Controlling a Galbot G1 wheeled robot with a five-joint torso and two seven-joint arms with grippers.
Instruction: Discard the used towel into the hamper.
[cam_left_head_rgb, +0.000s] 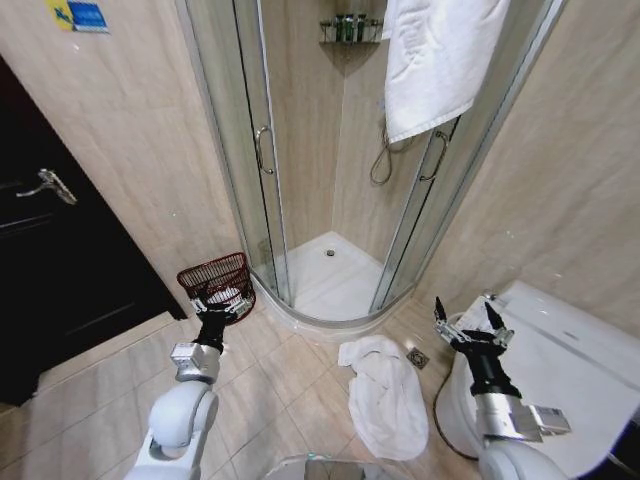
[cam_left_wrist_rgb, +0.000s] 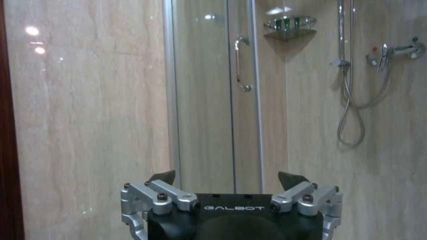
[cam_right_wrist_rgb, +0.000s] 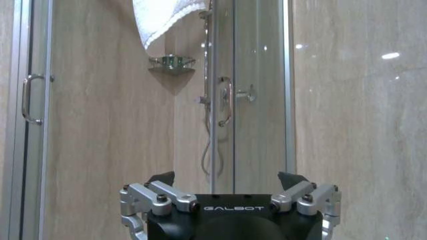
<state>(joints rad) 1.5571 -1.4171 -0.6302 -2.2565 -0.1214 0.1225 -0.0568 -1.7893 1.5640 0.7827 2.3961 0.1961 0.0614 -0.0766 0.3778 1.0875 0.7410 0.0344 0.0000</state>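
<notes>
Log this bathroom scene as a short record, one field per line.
towel on floor: white, crumpled on the tiles before the shower, untouched
hamper: dark slatted basket by the wall, left of the shower door
hanging towel: white, over the shower frame
left claw: open, empty, near the hamper
right claw: open, empty, raised by the toilet

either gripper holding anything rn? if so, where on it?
Nothing held. Left gripper and right gripper are both open and empty; the towel lies on the floor.
</notes>
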